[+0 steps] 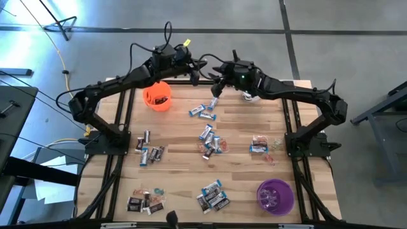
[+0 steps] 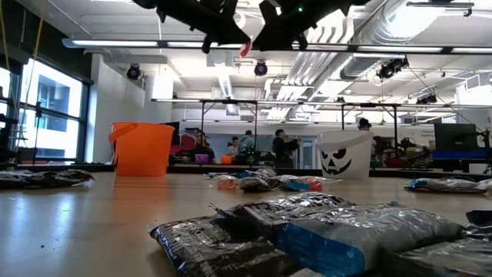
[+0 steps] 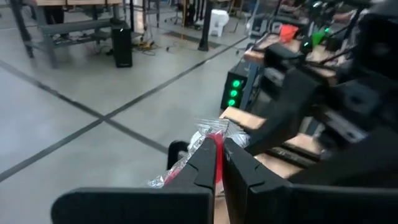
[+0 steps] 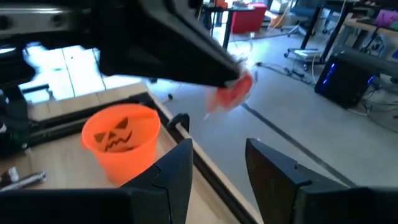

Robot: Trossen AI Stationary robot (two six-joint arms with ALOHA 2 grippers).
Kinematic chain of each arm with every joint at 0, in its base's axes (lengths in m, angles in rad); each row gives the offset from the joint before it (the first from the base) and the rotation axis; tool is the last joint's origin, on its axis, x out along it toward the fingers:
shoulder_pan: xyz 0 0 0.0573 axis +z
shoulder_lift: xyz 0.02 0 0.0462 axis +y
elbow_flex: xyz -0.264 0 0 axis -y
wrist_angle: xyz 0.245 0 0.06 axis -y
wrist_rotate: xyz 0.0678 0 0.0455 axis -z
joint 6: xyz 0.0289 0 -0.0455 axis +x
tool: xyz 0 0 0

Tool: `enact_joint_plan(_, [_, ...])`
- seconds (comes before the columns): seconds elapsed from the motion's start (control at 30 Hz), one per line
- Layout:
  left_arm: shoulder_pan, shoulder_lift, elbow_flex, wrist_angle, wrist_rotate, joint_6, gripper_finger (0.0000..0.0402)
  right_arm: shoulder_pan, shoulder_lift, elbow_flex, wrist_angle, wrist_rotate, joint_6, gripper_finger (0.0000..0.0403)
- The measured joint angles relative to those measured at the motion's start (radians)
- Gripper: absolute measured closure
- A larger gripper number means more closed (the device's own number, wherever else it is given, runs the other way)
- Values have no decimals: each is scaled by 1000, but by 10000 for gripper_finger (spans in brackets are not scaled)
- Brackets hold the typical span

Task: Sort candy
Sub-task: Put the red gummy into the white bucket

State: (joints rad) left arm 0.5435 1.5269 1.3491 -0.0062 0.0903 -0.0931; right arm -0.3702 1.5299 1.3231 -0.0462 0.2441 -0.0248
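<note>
An open lab or workshop is shown. Exposed ceiling ducts [image 2: 415, 31], workbenches [image 2: 231, 104] and seated people [image 2: 201, 146] are seen beyond the table [image 1: 241, 197].

Small wrapped candy [image 1: 208, 140] lay in scattered clusters across the bench [image 1: 241, 191], blue-and-white and dark pieces mixed. One red-wrapped piece [image 3: 211, 134] hung pinched in the left pincer [image 3: 219, 163] at the far edge.
</note>
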Motion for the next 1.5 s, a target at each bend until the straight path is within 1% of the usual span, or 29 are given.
enact_joint_plan(0.37, [-49,0,0,59,5,-1,401,0,0,0,37,0,1,258])
enact_joint_plan(0.63, [-56,0,0,65,7,-1,401,0,0,0,65,0,19,258])
enact_joint_plan(0.97, [-69,0,-1,88,40,-10,401,0,0,0,81,-9,20,258])
enact_joint_plan(1.2, [-74,0,-1,90,45,-10,401,0,0,0,81,-12,20,262])
enact_joint_plan(1.27, [-74,0,-1,90,45,-10,401,0,0,0,82,-13,20,274])
enact_joint_plan(1.33, [-74,0,-1,90,46,-10,401,1,0,0,81,-15,20,295])
enact_joint_plan(1.5, [-74,1,-1,90,44,-7,401,0,0,0,80,-15,24,384])
